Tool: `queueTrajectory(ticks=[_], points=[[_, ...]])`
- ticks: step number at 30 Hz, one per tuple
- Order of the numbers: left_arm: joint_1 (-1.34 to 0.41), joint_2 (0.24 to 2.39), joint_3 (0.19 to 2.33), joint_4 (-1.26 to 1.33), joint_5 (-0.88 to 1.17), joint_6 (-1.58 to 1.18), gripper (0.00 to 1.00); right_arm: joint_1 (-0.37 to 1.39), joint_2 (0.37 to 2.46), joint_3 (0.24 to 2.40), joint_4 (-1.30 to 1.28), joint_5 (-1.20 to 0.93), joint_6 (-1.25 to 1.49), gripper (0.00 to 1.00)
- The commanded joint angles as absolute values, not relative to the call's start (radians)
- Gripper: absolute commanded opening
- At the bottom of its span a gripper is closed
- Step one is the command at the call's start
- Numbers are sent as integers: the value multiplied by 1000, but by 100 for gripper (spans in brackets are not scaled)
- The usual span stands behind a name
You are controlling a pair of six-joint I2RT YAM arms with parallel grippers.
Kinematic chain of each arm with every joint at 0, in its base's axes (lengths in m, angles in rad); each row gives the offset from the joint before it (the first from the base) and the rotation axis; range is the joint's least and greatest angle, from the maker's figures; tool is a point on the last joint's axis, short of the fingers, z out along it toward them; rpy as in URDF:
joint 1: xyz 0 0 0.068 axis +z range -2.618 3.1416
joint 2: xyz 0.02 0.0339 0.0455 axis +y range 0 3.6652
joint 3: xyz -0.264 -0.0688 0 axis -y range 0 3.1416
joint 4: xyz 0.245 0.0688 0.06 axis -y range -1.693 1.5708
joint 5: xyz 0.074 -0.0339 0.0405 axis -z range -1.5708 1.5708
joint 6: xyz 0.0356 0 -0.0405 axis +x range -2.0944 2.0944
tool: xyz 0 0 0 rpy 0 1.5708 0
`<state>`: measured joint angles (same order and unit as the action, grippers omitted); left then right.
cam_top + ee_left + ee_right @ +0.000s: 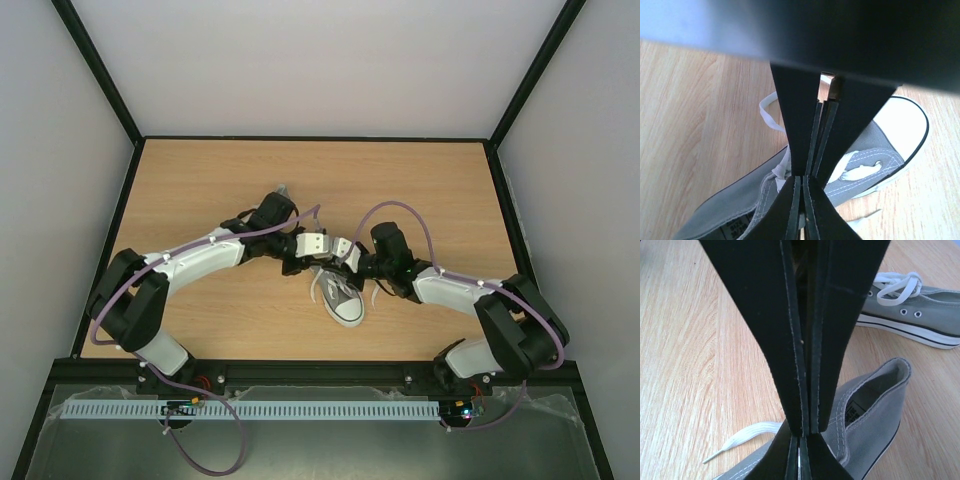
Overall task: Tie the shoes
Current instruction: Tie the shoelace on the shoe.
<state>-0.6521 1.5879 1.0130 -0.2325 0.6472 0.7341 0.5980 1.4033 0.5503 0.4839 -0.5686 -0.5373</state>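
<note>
One grey shoe (345, 297) with a white toe cap (900, 120) lies mid-table, its toe toward the near edge. Both grippers meet over its laced part. My left gripper (318, 262) (803, 176) is shut, and a bit of white lace (771, 112) shows pinched between its pads. My right gripper (347, 262) (801, 434) is shut too, with a white sliver between its pads; a loose lace end (747, 435) trails out to the left on the wood. The other shoe (920, 305) stands upright beyond, its laces in a bow.
A wooden table (200, 200) is bounded by a black frame and pale walls on three sides. Both arms stretch inward from their bases at the near edge, with purple cables looping over them. The left arm hides most of the second shoe from above.
</note>
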Motion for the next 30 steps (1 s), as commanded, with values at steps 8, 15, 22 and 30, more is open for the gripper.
queueTrajectory(ticks=[8, 15, 22, 30], points=[[-673, 1562, 996, -194, 619, 675, 2, 604, 1243, 609, 295, -394, -404, 57], [-673, 1536, 941, -103, 611, 610, 2, 602, 957, 582, 216, 75, -202, 99], [-679, 1525, 957, -131, 607, 609, 2, 583, 1069, 719, 93, 360, -591, 99], [-686, 1493, 937, -155, 605, 626, 2, 492, 952, 796, 323, 417, -235, 99]])
